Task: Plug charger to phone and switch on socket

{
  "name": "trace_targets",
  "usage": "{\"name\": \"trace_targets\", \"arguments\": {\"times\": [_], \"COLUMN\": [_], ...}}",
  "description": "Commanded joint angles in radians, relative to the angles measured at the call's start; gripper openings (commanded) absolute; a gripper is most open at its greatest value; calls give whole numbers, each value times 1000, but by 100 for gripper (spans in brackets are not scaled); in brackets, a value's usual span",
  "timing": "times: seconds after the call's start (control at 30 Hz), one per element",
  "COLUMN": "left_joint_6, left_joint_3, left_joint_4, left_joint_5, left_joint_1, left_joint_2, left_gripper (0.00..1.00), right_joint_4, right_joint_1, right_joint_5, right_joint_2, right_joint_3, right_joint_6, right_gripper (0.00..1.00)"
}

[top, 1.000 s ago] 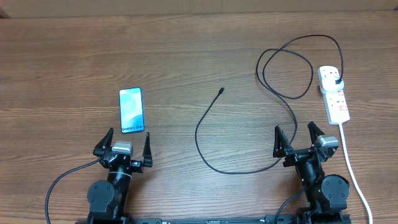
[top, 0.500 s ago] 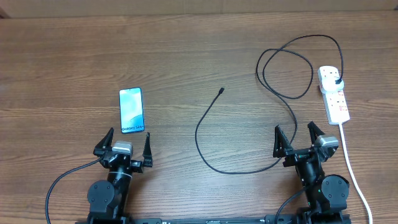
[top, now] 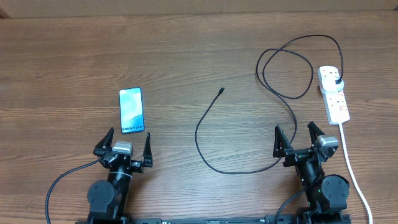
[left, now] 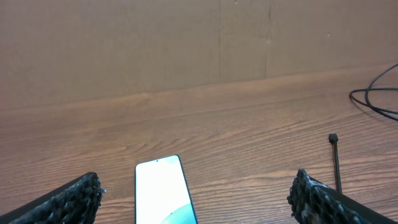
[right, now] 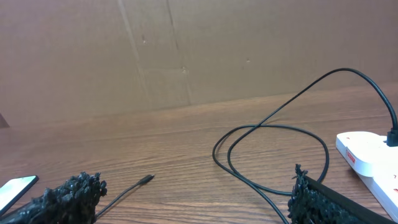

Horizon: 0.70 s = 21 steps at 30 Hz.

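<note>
We are holding the left gripper [top: 129,137] with its jaws spread wide and empty; the phone [top: 131,110] is lying screen-up on the table [top: 62,62] just beyond it at twelve o'clock. Our right gripper [top: 293,126] is likewise gaping, gripping nothing. The charger [top: 197,132] is looping across the wood, its connector tip [top: 222,91] resting at ten o'clock from the right gripper, its plug [top: 336,81] sitting in the socket [top: 339,107] at two o'clock.

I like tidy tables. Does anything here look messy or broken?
Nothing looks broken or spilled. The charger lies in loose loops, its plug in the socket and its small tip lying free, apart from the phone, which lies flat.
</note>
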Motion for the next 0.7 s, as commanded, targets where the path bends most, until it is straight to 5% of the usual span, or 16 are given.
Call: {"name": "trace_targets", "arguments": {"times": [0.0,0.67], "left_joint_6": [-13,-17], "left_joint_3": [-5,-5], "left_joint_4": [0,0], "left_joint_5": [12,19], "left_joint_1": [5,5], "left_joint_2": [-11,-11], "left_gripper": [100,100], "right_joint_4": [3,3], "right_joint_1": [5,5], "right_joint_5": [14,13], "right_joint_2": [-11,-11], "right_joint_3": [-11,-11], "right_joint_6": [-2,-2], "right_gripper": [100,100]}}
